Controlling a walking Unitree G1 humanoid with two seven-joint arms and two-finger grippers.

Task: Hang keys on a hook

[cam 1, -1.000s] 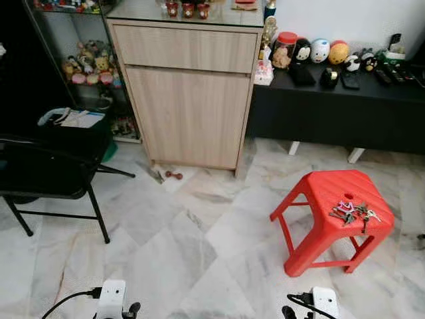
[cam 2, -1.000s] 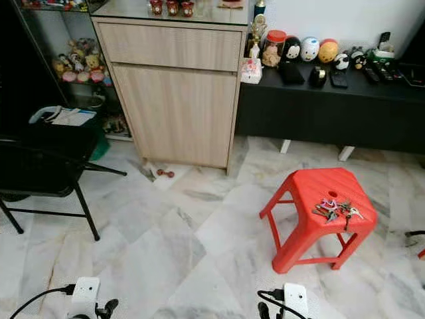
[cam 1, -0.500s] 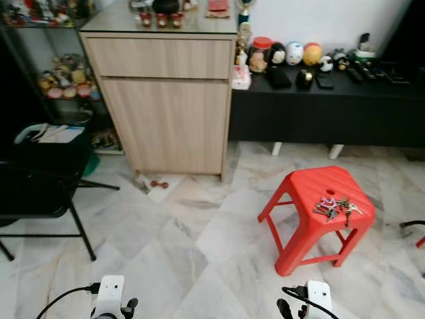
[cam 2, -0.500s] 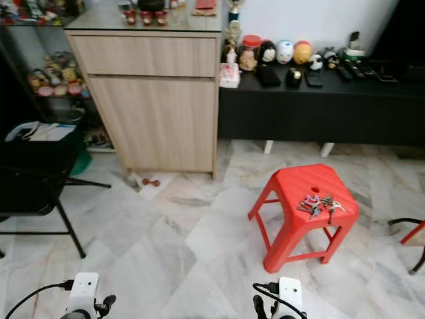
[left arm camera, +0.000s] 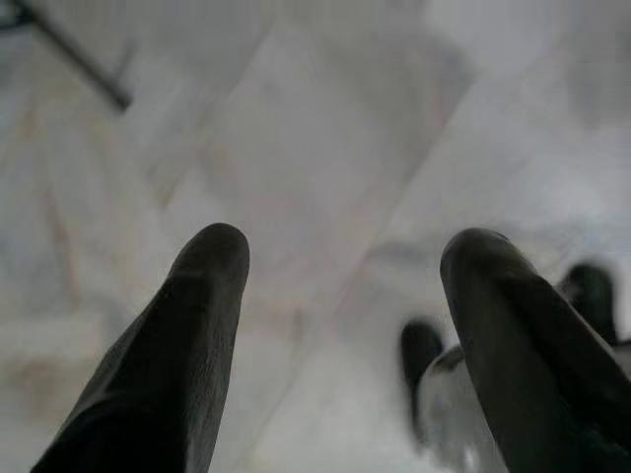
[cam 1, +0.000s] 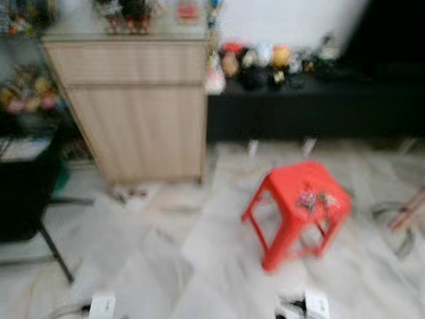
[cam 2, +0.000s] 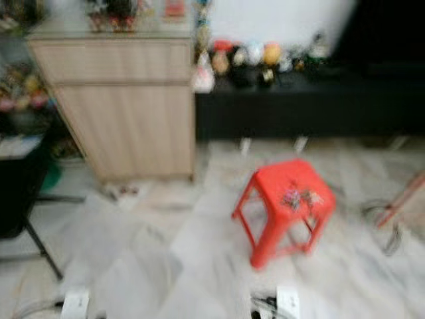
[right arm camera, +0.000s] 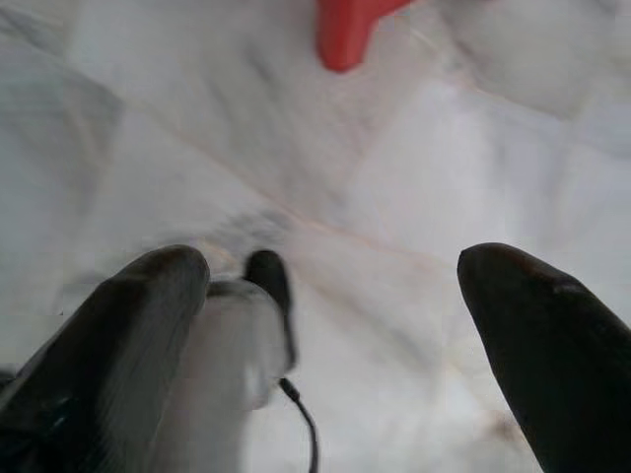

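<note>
While the head views blur with walking, the keys (cam 1: 315,199) lie on the red stool (cam 1: 292,206), well ahead of both grippers, whose jaws hang spread and empty over the floor (left arm camera: 325,148). A misjudged approach could bump the stool and spill them.

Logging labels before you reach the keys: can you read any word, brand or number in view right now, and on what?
None readable. The head views are motion-blurred: the keys on the red stool, the wooden cabinet and the figurines on the black bench show no legible text.
</note>
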